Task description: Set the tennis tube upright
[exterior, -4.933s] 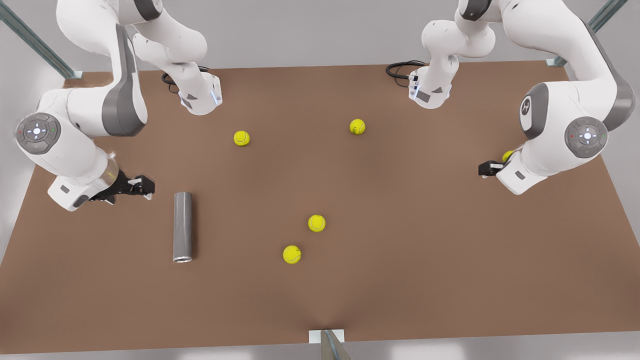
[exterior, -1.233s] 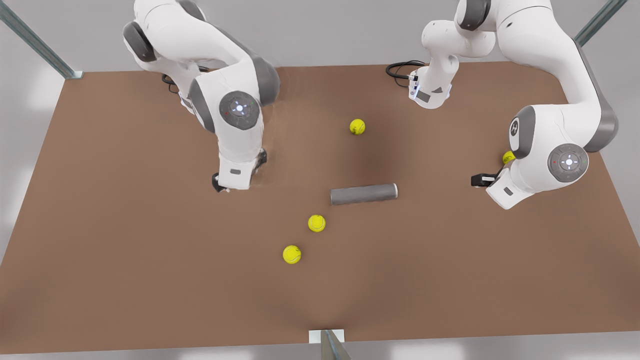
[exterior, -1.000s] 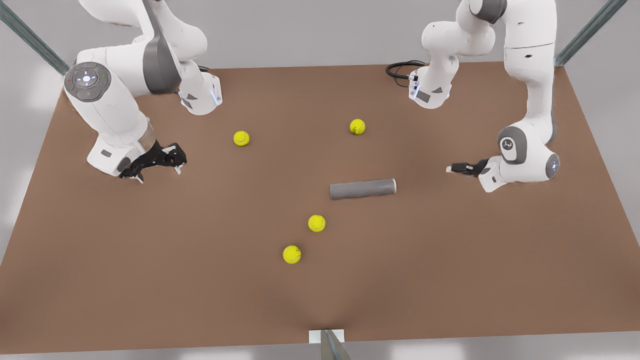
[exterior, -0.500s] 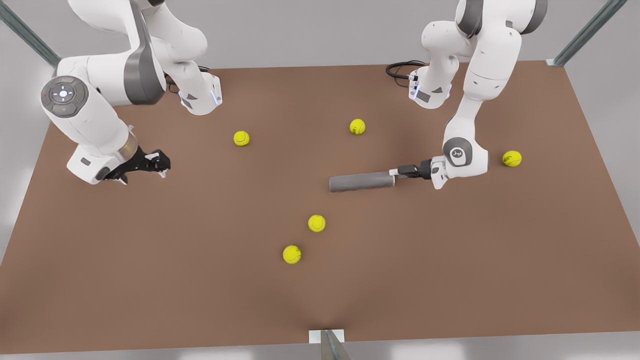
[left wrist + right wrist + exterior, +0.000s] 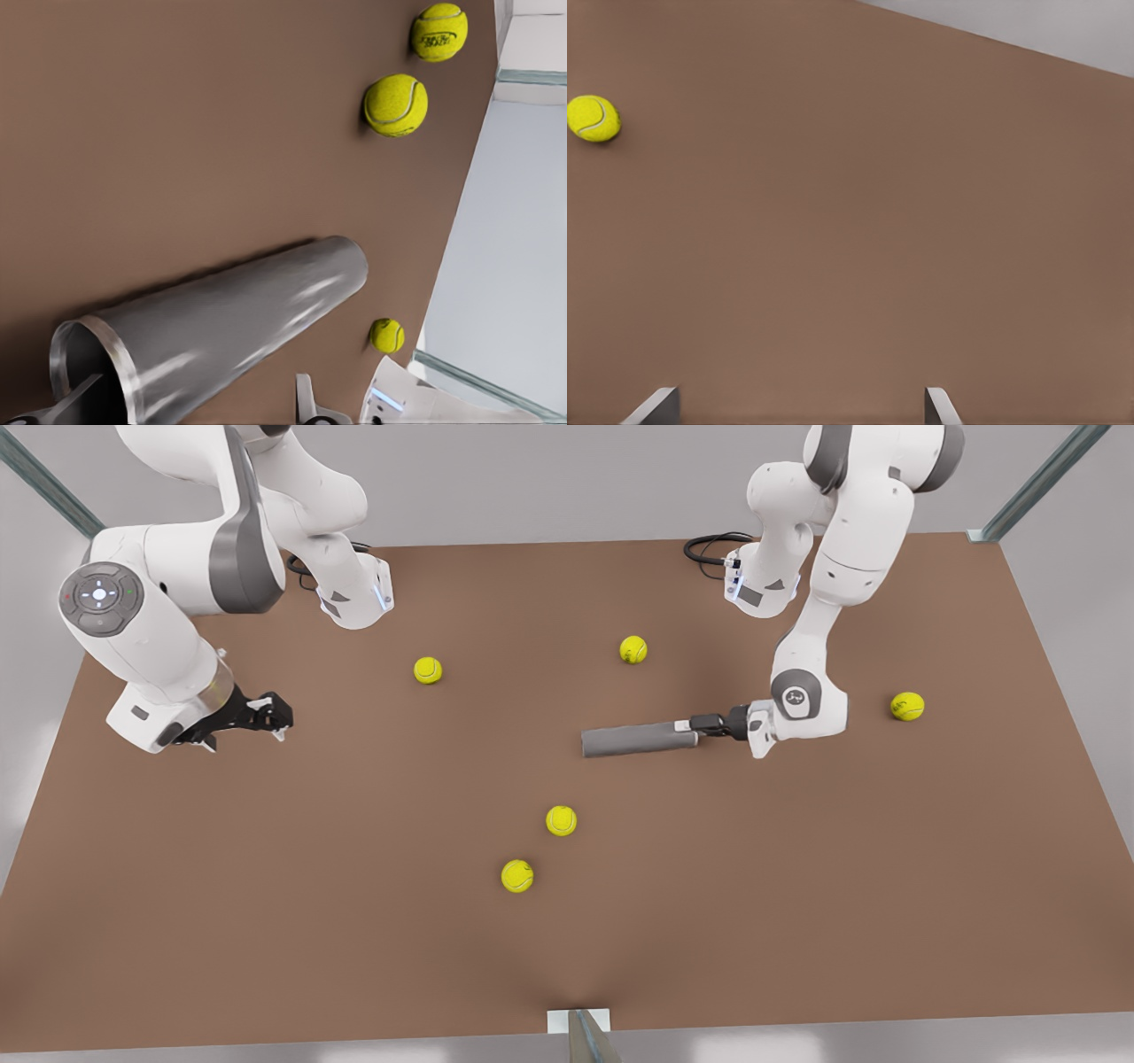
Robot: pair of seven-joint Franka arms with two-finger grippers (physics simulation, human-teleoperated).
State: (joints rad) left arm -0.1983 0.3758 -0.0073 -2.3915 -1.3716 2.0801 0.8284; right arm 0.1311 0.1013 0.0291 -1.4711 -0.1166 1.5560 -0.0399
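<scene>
The tennis tube (image 5: 638, 740) (image 5: 239, 310) lies on its side on the brown table (image 5: 797, 886), its silvery-rimmed open end toward the front view's right. My left gripper (image 5: 695, 728) (image 5: 193, 398) is at that end, low and level with it. It is open: one finger (image 5: 80, 403) reaches into the tube's mouth and the other finger (image 5: 306, 403) sits outside the wall. My right gripper (image 5: 279, 717) (image 5: 799, 403) waits open and empty over bare table at the front view's left.
Several tennis balls lie loose: two at the back (image 5: 428, 670) (image 5: 633, 649), two in front of the tube (image 5: 561, 820) (image 5: 516, 875), and one (image 5: 906, 706) behind the left arm's wrist. Both arm bases stand at the table's back edge.
The left gripper swung in from the front view's right to the tube's rimmed end. The tube has moved from the front view's left to the middle of the table. The right arm drew back to the left.
</scene>
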